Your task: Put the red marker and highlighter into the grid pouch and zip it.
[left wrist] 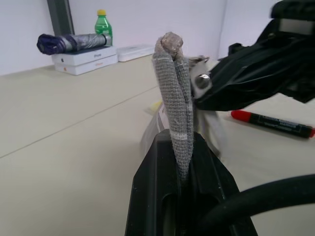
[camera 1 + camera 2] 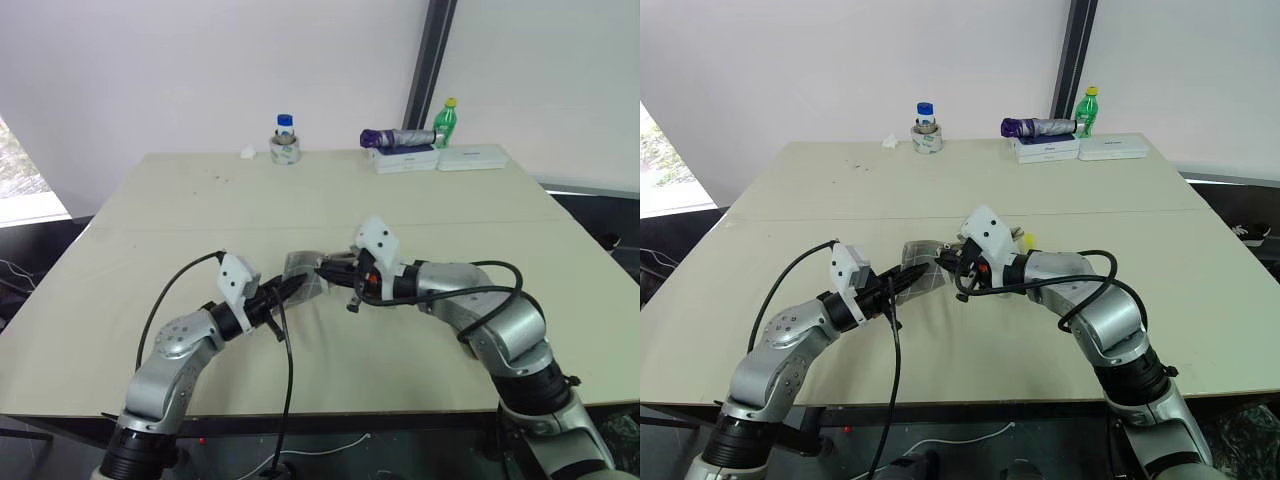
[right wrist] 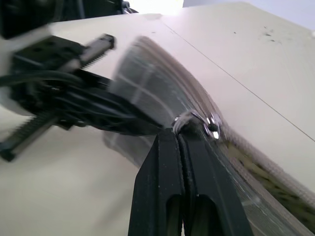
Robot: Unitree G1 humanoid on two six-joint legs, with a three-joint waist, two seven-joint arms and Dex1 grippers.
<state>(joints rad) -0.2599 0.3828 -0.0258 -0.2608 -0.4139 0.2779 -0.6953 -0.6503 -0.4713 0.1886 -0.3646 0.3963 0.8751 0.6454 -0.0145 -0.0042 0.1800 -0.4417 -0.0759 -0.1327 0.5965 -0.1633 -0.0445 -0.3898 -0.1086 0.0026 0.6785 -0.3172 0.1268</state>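
1. You have the flat grey fabric grid pouch with white grid lines [image 2: 303, 274] lifted between the two arms at the centre of the head views, above the pale bench [image 2: 180, 210]. In the left wrist view it stands edge-on, a thin folded strip of woven grey cloth.
2. The thick red marker with a black barrel [image 1: 273, 123] lies on the bench at the right of the left wrist view, outside the pouch.
3. A bit of bright yellow shows just behind the right wrist in the right eye view; you cannot tell whether it is the highlighter.
4. Your left end effector [image 2: 291, 288] reaches in from the lower left, its fingers clamped on the pouch's edge.
5. Your right end effector [image 2: 322, 268] comes in from the right, angled slightly down, its fingers pressed together on the zipper's pull [image 3: 184, 120] beside the metal slider.
6. The pouch's opening is blurred in the right wrist view, so you cannot tell how far the zipper is drawn.
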